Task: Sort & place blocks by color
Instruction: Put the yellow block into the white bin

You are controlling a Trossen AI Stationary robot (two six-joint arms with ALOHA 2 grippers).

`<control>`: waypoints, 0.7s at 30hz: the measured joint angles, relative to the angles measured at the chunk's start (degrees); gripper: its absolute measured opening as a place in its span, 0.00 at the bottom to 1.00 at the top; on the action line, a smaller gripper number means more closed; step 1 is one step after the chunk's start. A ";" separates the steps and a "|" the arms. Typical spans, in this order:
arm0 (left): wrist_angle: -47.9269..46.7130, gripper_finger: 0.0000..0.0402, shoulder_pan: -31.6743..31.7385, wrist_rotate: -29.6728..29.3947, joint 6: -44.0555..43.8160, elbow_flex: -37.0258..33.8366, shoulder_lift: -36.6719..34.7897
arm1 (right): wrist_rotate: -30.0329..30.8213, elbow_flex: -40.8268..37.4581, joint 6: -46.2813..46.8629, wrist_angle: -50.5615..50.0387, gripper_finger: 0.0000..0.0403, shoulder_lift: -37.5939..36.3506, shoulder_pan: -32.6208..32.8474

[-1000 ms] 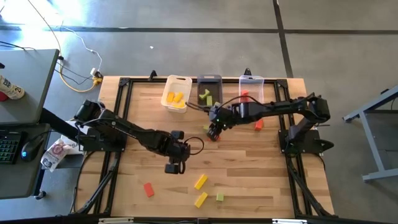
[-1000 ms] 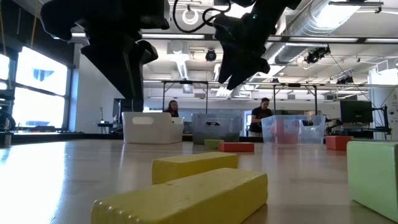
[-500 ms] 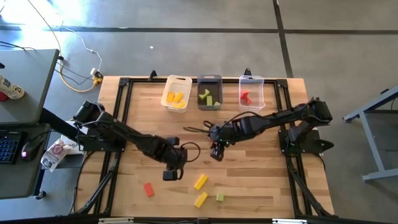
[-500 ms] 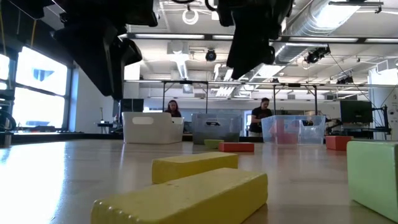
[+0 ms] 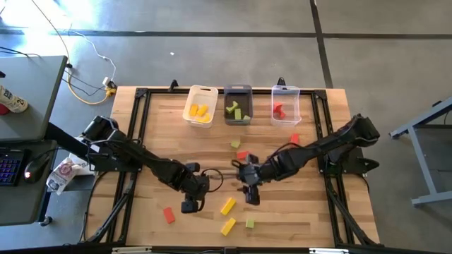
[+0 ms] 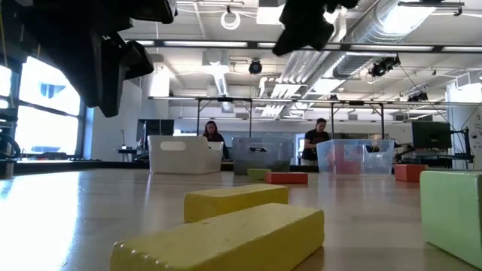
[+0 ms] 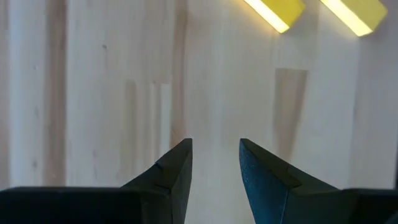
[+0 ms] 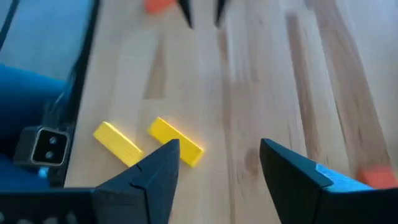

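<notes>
Near the front edge lie two yellow blocks (image 5: pixel 227 205) (image 5: pixel 227 226), a green block (image 5: pixel 249 223) and a red block (image 5: pixel 168 214). A green block (image 5: pixel 235 144) and two red blocks (image 5: pixel 242 154) (image 5: pixel 294 140) lie farther back. My left gripper (image 5: pixel 189 206) hangs open over bare wood between the near red block and the yellow ones (image 7: pixel 273 12). My right gripper (image 5: pixel 251 197) is open and empty, just far-right of the upper yellow block (image 8: pixel 176 142).
At the far edge stand a white bin (image 5: pixel 200 106) with yellow blocks, a grey bin (image 5: pixel 238 106) with green ones and a clear bin (image 5: pixel 285 106) with a red one. Black frame rails (image 5: pixel 134 141) run along the table's sides.
My right gripper has swung from above the red block in the table's middle toward the near edge and is still moving, now near the yellow blocks. My left gripper has drifted toward the near edge and a little left. No block has moved.
</notes>
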 joint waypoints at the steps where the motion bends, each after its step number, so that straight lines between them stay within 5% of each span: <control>1: 0.02 0.29 -0.26 0.45 -0.44 0.00 0.00 | 0.58 0.00 -2.26 1.23 0.54 0.00 0.76; 7: 0.02 0.29 -1.92 1.93 -3.23 0.00 0.00 | 3.64 0.00 -15.82 7.48 0.56 0.66 3.90; 21: 0.11 0.29 -5.67 2.01 -5.74 0.00 0.00 | -4.44 0.02 -29.03 16.46 0.56 7.81 3.90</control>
